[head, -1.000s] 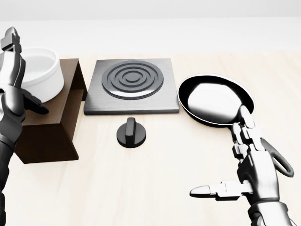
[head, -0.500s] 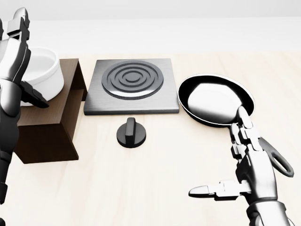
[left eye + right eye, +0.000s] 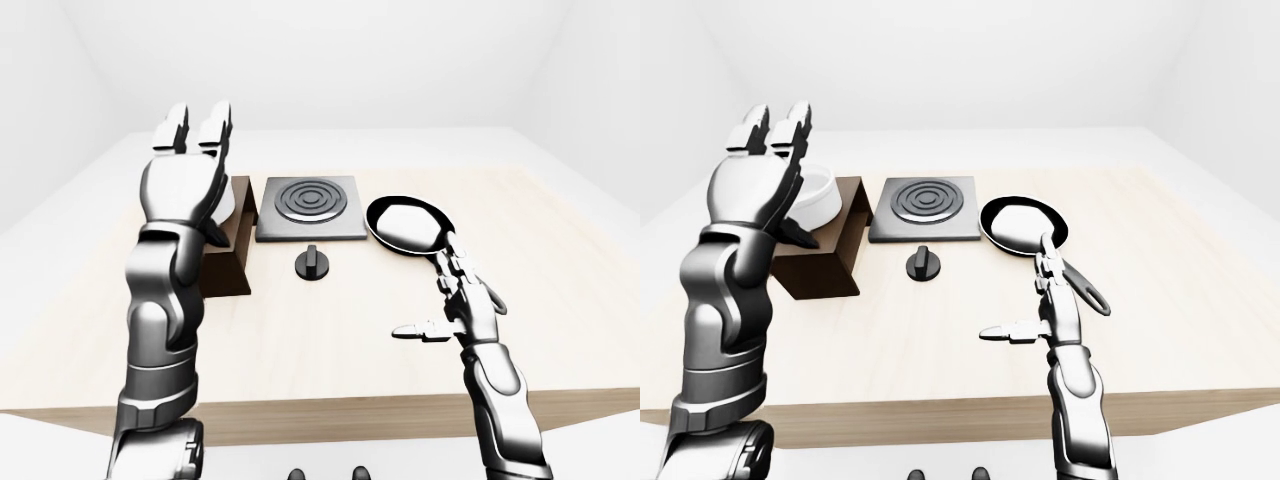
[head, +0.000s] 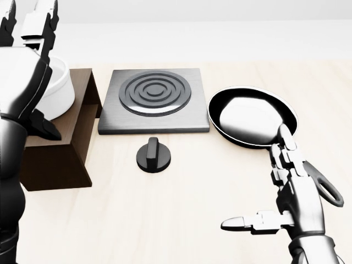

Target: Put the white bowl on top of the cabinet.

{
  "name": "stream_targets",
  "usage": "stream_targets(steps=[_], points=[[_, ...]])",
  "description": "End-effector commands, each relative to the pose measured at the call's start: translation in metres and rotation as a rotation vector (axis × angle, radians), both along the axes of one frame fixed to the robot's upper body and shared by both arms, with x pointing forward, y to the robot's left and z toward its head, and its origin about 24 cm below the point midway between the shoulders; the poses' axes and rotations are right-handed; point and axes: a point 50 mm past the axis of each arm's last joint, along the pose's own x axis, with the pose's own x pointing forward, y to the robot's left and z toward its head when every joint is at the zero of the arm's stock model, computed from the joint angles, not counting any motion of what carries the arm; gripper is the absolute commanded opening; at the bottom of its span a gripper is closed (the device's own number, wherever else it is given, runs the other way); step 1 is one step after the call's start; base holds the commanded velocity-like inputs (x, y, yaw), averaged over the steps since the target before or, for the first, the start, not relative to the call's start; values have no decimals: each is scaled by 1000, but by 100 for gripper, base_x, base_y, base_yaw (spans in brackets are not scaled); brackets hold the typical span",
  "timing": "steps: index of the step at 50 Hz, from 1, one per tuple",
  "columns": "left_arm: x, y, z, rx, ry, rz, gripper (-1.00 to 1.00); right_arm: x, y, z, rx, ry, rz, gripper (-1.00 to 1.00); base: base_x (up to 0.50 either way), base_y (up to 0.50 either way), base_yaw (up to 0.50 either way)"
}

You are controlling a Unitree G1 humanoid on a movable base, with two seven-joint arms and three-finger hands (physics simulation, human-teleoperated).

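The white bowl (image 3: 812, 196) already sits on the cabinet (image 3: 830, 250); my left robot hand (image 3: 755, 185) hangs above it, fingers spread, empty. I'd lift clear without nudging the rim; right robot hand (image 4: 286, 198) open over the bench (image 4: 181, 220)

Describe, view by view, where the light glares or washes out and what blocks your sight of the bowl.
Head view: bright glare fills the frying pan, and the left hand hides part of the white bowl. Right-eye view: the bowl shows beside the hand on the brown cabinet. Left-eye view: the walls are evenly white, without hard shadows.
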Motion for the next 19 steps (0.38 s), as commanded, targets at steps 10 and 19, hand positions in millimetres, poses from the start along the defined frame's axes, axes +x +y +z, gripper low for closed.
stream_targets(steps=[10,19], points=[[-127,-49,18,-90,-105,-207,100,-2,0,1,0,-3,0,100,0,0,0],[-146,-61,-11,-443,48,-326,100,-2,0,1,0,-4,2,100,0,0,0]])
